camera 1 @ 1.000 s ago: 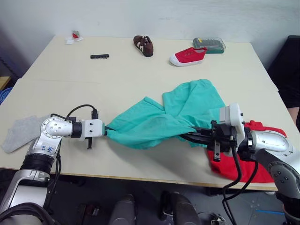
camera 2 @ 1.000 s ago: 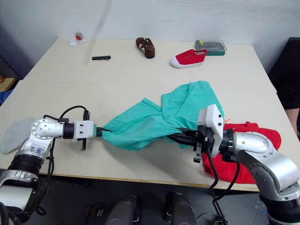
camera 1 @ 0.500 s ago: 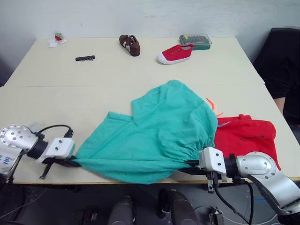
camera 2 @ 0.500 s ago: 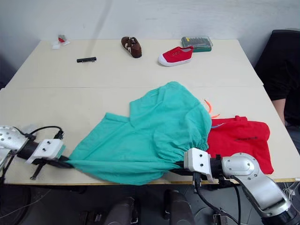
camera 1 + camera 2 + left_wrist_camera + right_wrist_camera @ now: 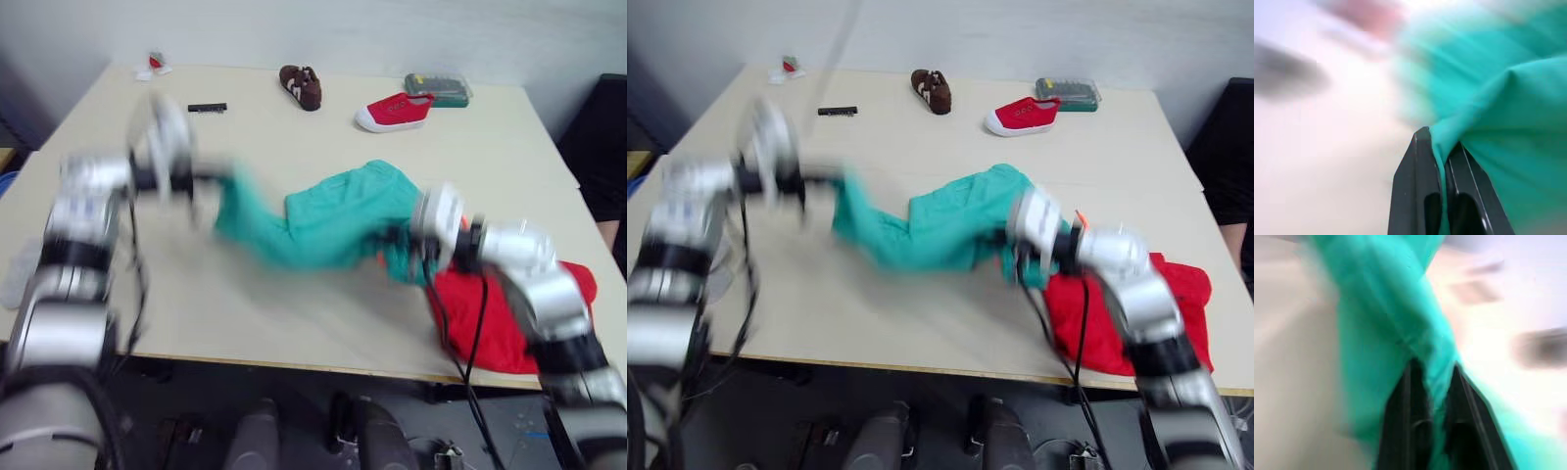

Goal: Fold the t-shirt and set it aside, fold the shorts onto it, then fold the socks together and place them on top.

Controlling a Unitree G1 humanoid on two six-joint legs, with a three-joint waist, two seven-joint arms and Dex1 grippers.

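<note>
Lifted off the table since before, shorts hang stretched — both arms' fingers pinching cloth.

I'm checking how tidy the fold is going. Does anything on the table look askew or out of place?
The shorts are not flat: they hang bunched and twisted between the left gripper and the right gripper, each pinching an end. The t-shirt lies folded near the table edge by the right arm.

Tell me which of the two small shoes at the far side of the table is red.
The red canvas shoe with the white sole, beside the clear plastic case. The other shoe, to its left, is brown.
</note>
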